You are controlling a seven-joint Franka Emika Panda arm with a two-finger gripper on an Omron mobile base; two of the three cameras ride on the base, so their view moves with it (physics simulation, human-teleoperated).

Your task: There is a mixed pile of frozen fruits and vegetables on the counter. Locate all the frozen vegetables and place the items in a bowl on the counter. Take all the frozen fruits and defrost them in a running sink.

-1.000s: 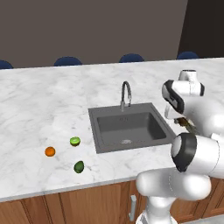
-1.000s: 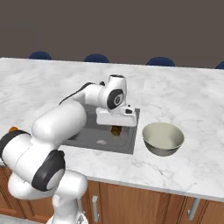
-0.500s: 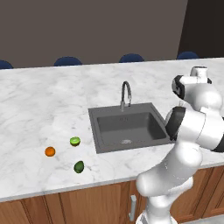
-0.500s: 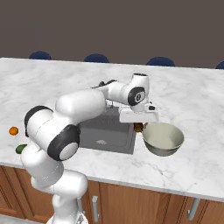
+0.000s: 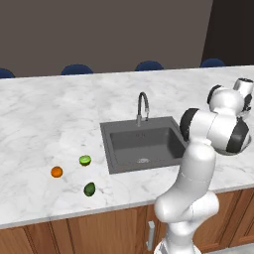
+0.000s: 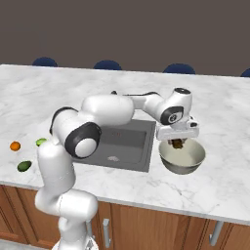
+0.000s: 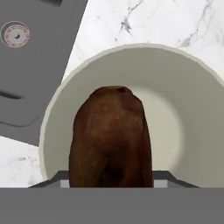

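White marble with grey veins runs the whole length of the desk, above brown wooden cabinet fronts, with a dark wall and a few blue chair backs behind it. Set into the marble is the dark grey sink, its thin curved faucet at the far edge and a round drain in the floor of the basin.

Left of the sink, near the front edge, three small pieces lie apart from one another: an orange ball, a lime-green round piece nearer the basin, and a dark green oval closest to the edge.

On the other side of the sink stands the pale bowl, just beside the basin's rim. The white arm reaches across the sink and its end effector hangs right over the bowl, pointing down. It is pinching the dark brown oblong piece, which lies roughly level between the fingers above the bowl's pale inside. From the hand view the brown piece sits over the near part of the bowl, with a corner of the sink and its drain off to one side. I cannot tell whether the piece touches the bowl's bottom.
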